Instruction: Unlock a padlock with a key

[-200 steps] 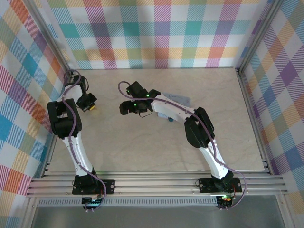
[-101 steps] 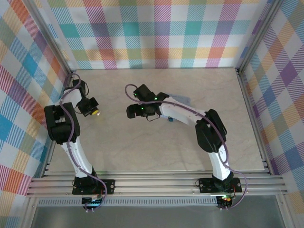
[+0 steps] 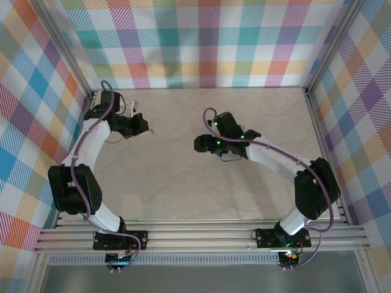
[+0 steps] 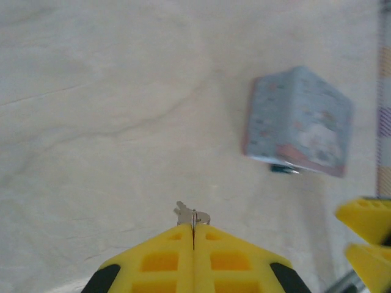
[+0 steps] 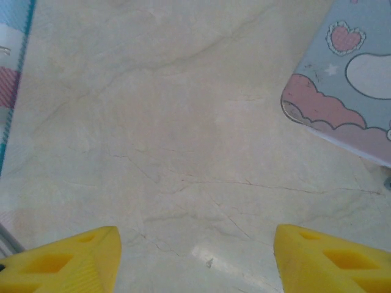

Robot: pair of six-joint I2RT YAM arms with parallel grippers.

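Above the tabletop (image 4: 91, 122), the left claw (image 4: 193, 228) pinched the key (image 4: 193, 215), jutting forward, seemingly ready for the padlock (image 4: 284, 169) beside the box (image 4: 299, 119); the right claw (image 5: 195, 253) gaped wide, empty.

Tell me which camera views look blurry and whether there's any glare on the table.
Left wrist view: soft throughout, the box has smeared print, the key in the left gripper is small but readable. Right wrist view: sharper, the box's heart is crisp, with a faint glare patch on the table near the open right gripper. Top external view: even light, sharp.
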